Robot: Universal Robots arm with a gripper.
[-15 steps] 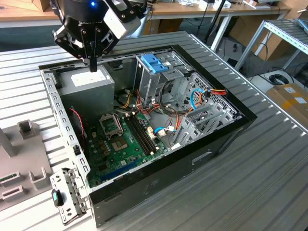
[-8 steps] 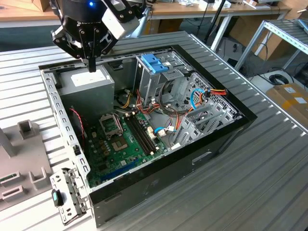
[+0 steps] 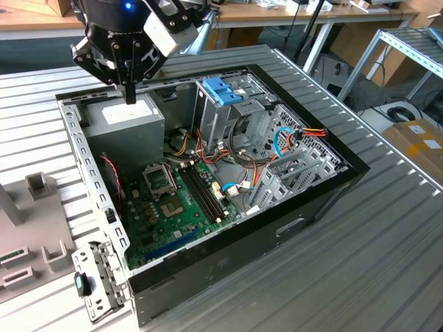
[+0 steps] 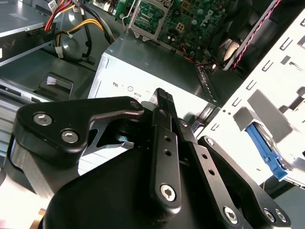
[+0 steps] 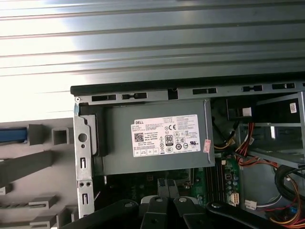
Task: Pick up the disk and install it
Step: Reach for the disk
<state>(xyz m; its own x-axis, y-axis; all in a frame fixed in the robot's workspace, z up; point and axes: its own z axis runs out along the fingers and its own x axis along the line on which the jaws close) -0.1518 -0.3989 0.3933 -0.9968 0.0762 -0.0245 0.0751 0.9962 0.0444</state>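
Note:
My gripper [image 3: 129, 95] hangs over the open computer case, its black fingers pressed together with nothing between them. The tips hover just above the grey power supply [image 3: 128, 121] at the case's far corner on the exterior view's left. The second wrist view shows the shut fingertips [image 5: 167, 184] [image 4: 162, 97] over the power supply's labelled top [image 5: 162, 138]. The disk shows as a bright blue rail [image 5: 11, 135] lying in a grey fixture outside the case wall, apart from the gripper. In the second wrist view its blue edge [image 4: 268, 155] shows behind the white perforated case rail.
The case [image 3: 277, 228] lies open on a ribbed metal table. Inside are the green motherboard [image 3: 173, 200], bundled cables, and an upright metal drive cage topped by a light blue tab [image 3: 223, 90]. The grey fixture [image 3: 34, 228] sits beside the case at the exterior view's left.

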